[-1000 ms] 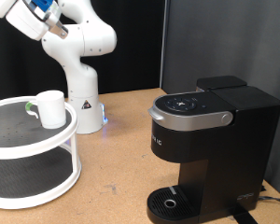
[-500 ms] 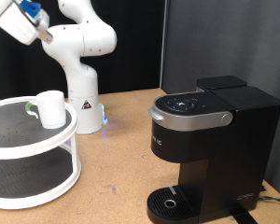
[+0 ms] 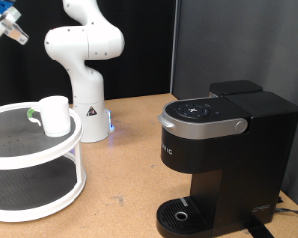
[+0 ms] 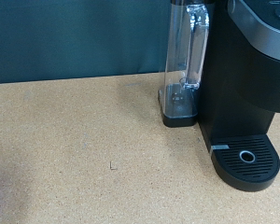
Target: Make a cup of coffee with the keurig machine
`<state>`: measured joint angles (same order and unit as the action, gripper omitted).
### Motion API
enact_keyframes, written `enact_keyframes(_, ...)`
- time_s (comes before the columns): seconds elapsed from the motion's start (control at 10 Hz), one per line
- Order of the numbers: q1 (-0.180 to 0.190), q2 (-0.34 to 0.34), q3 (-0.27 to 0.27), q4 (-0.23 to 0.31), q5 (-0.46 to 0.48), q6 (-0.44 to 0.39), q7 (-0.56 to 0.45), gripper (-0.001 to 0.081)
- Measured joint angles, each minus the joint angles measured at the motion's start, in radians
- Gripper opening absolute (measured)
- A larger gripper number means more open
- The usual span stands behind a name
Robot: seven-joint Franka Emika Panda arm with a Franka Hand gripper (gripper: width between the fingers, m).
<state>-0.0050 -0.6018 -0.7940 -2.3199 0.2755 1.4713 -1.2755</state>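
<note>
Standing matte-black with its lid down, the keurig machine [image 3: 221, 159] has a clear side tank [image 4: 185, 56] seen only from the wrist; the tool's [image 3: 2, 22] spread is unclear, perhaps blurred.

Even bright light, soft shadows, sharp focus throughout.

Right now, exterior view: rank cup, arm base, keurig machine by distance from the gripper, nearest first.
Gripper is at top left corner.
1. Cup: left, on the white tiered stand.
2. Arm base: just right of the cup; close call.
3. Keurig machine: far right.
</note>
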Motion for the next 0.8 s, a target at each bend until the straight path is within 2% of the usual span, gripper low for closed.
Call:
enact_keyframes(0.4, 0.002, 0.026, -0.026, 0.036, -0.001, -0.046, 0.003, 0.0)
enact_keyframes(0.8, 0.004, 0.038, -0.026, 0.037, -0.001, -0.04, 0.001, 0.0)
